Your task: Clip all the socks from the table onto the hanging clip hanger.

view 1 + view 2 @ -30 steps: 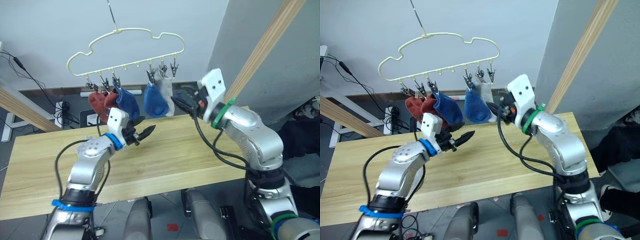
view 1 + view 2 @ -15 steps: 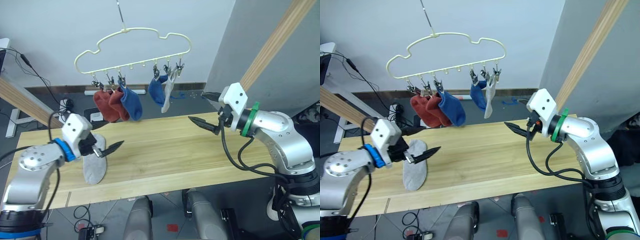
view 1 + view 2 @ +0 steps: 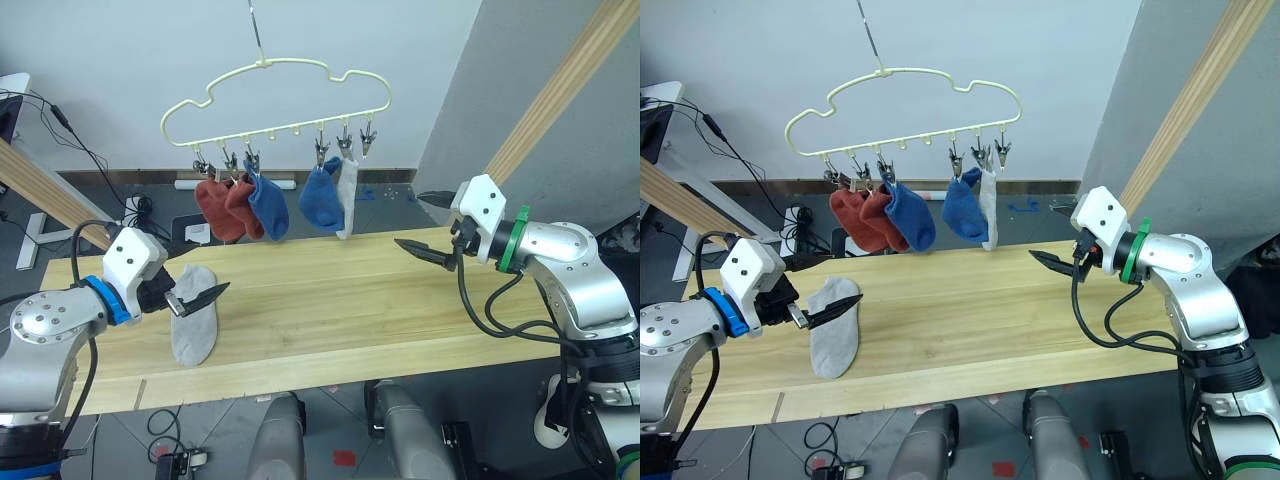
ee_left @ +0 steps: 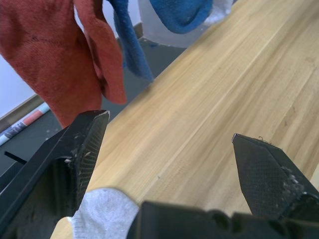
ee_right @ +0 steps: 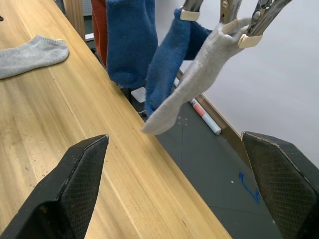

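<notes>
Socks (image 3: 270,205): 5 hang clipped; 1 grey sock (image 3: 194,318) lies near the table's (image 3: 330,310) left end, both grippers (image 3: 200,297) (image 3: 422,222) wide open, empty.

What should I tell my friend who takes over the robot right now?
Left hand: open, empty, held just over the grey sock on the table.
Right hand: open, empty, held above the table's right end, near the hanger.
Clip hanger: hangs above the table's far edge. Five socks are clipped on: two rust red socks, a blue sock, another blue sock and a light grey sock.
Done: five of six socks hung.
Left: pick up the last grey sock and clip it on. The rightmost clip looks free.
</notes>
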Tool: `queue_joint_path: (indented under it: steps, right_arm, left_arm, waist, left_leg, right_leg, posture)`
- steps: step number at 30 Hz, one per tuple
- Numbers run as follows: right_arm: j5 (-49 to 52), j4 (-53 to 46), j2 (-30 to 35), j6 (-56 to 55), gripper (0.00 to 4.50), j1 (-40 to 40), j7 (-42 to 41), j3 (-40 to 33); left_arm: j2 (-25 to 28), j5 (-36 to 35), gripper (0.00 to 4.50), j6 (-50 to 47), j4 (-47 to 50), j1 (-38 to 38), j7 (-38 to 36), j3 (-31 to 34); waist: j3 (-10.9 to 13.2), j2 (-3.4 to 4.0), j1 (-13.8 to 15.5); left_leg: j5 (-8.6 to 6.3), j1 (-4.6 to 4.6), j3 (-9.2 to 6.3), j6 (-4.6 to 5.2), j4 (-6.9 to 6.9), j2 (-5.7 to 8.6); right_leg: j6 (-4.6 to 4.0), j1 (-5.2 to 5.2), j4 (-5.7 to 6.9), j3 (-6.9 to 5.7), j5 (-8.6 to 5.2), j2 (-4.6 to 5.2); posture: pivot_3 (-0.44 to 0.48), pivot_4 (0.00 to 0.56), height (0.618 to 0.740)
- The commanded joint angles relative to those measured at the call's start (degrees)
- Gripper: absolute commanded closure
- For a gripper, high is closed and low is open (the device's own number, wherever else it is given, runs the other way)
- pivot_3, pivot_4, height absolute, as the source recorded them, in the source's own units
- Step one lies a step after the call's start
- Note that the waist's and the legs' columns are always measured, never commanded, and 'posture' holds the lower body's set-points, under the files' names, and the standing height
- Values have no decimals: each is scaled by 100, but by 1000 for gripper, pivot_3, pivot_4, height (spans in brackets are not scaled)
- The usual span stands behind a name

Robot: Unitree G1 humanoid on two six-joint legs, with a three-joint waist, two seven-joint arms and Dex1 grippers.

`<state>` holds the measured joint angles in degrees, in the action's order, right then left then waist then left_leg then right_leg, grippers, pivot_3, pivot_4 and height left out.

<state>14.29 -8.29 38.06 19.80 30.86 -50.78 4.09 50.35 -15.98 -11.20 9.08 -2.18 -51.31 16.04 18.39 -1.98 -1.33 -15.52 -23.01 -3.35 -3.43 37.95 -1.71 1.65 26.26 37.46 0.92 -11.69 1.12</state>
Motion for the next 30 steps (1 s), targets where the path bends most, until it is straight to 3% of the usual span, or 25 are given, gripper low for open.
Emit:
queue_joint_path:
  steps: [1,7,30]
  right_arm:
    - [-86,-1,147,-403,22,75,-202,-66]
    - [25,151,101,-727,22,165,-360,-192]
    - [355,-130,-94,-317,22,16,-174,-224]
  left_arm:
    - [76,-170,0,-110,263,138,3,374]
    - [83,-423,0,-488,462,172,-4,594]
    - [95,-387,0,-243,469,276,-160,668]
  waist:
    - [-45,-3,0]
    - [-155,-7,28]
    - [-403,-6,135]
  left_leg:
    - [0,0,0,0,0,0]
    - [1,7,0,-2,3,1]
    - [6,30,2,-8,15,0]
  right_leg:
    - [0,0,0,0,0,0]
    - [3,-12,-2,-1,2,1]
    - [2,-21,33,3,7,-3]
  posture:
    - [87,174,740]
    - [94,167,740]
    - [113,147,740]
